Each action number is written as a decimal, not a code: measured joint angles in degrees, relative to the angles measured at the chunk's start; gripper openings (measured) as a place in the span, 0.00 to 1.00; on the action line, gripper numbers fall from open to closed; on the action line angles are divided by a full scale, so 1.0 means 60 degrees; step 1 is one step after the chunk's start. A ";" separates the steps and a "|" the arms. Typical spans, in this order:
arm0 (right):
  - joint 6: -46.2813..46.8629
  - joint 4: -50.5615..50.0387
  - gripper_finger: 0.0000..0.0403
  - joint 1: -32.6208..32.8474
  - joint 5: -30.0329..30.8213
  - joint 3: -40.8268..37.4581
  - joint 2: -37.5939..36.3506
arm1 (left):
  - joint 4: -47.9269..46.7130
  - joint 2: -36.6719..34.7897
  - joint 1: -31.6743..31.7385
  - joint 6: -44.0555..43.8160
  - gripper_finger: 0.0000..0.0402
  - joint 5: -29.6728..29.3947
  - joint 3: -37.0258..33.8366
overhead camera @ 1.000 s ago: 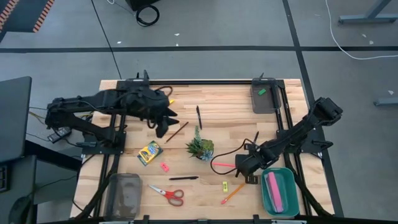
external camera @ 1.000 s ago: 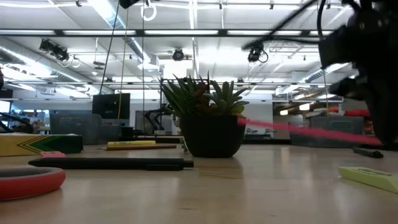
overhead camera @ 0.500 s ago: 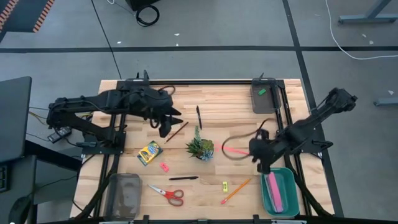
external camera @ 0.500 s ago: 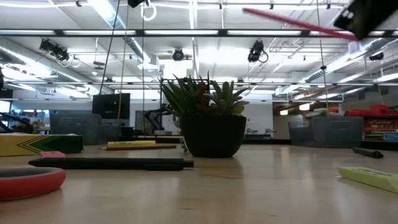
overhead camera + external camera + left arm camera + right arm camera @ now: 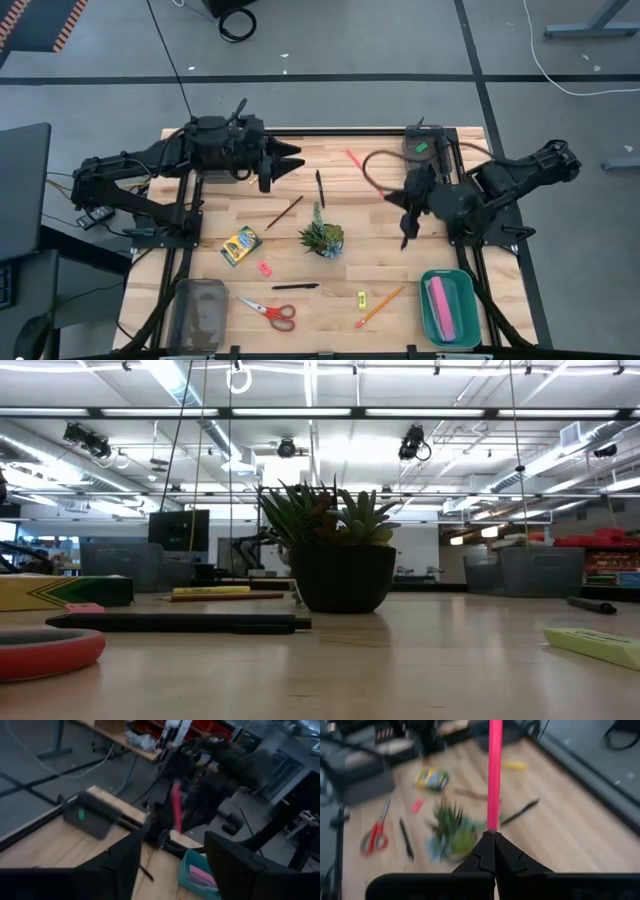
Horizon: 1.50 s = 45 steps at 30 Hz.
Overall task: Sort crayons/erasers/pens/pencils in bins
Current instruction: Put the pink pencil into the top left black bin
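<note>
Right tool (image 5: 494,836) clamps pink pencil (image 5: 494,770) by its end (light, stiff; I'd grip mid-shaft); left tool (image 5: 290,158) gapes empty.

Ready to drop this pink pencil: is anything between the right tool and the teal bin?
A black pen is. The right tool grips the pink pencil above the table; the black pen lies on the wood between the tool and the teal bin.
</note>
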 joint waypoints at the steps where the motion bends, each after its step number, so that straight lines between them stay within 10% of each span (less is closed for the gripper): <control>1: -0.0106 0.0032 0.01 -0.0064 0.0118 0.0177 0.0027 | 0.0100 0.0036 0.0028 -0.0070 0.63 0.0001 0.0009; 10: -0.1036 0.0876 0.01 -0.0594 0.0260 0.0933 0.0640 | 0.2879 0.1106 0.0110 -0.0718 0.82 -0.0003 0.0021; 45: -0.1182 0.1753 0.01 -0.0866 0.0167 0.0960 0.1058 | 0.5950 0.3028 -0.0381 -0.0485 0.79 -0.1730 0.0018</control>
